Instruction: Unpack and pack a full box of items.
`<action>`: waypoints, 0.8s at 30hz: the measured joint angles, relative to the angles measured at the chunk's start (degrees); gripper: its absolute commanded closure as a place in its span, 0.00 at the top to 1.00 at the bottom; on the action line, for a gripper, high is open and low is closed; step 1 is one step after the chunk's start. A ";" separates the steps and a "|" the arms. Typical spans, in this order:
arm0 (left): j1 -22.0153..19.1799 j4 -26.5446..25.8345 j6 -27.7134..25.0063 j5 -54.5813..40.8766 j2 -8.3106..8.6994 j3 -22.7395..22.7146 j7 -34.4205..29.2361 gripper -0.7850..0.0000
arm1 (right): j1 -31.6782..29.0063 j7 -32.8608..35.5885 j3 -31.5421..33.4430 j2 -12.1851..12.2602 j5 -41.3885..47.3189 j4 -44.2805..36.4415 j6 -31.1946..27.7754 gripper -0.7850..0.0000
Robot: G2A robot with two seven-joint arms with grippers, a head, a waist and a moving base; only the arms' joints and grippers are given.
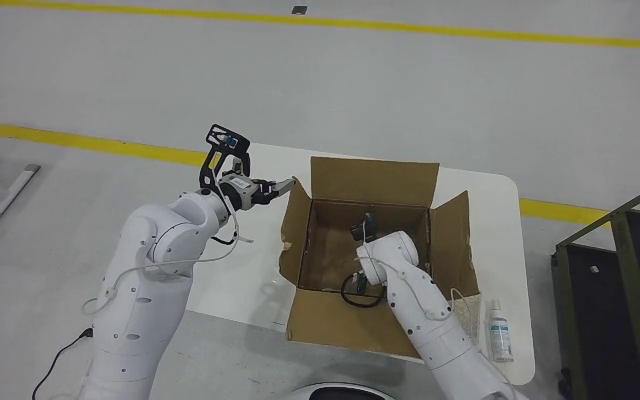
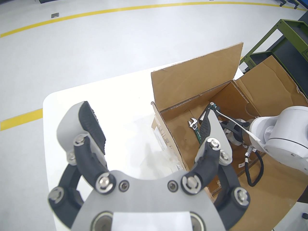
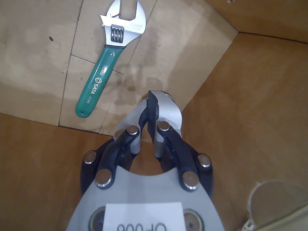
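Note:
An open cardboard box [image 1: 375, 180] stands on the white table [image 1: 490, 192]. On its floor lies an adjustable wrench [image 3: 108, 66] with a green handle, also seen past the left finger [image 2: 194, 126]. My right gripper [image 3: 151, 99] is down inside the box [image 3: 252, 97], shut, a short way beside the wrench's handle; nothing shows between its pads. From above it is hidden beneath my right arm. My left gripper [image 2: 149, 123] hovers open and empty over the table, just outside the box's left flap [image 2: 197, 73], and appears beside that flap from above [image 1: 280, 187].
A tan roll-shaped object [image 3: 276, 203] sits in the box near my right wrist. A small bottle [image 1: 498, 330] stands on the table right of the box. A green metal cart [image 1: 600, 290] is off the table's right side. Bare tabletop [image 2: 108, 92] lies left of the box.

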 measured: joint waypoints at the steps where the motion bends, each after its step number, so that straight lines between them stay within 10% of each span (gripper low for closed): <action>1: 0.00 0.00 0.00 0.00 0.00 0.00 0.00 1.00 | -0.13 0.53 0.04 0.03 -0.60 -0.63 -0.12 0.06; 10: 0.00 0.00 0.00 0.00 0.00 0.00 0.00 1.00 | -0.37 4.01 0.59 0.12 -4.99 0.77 -0.18 0.39; 24: 0.00 0.00 0.00 0.00 0.00 0.00 0.00 1.00 | 1.52 2.78 -0.45 -1.08 -4.79 6.30 0.75 0.46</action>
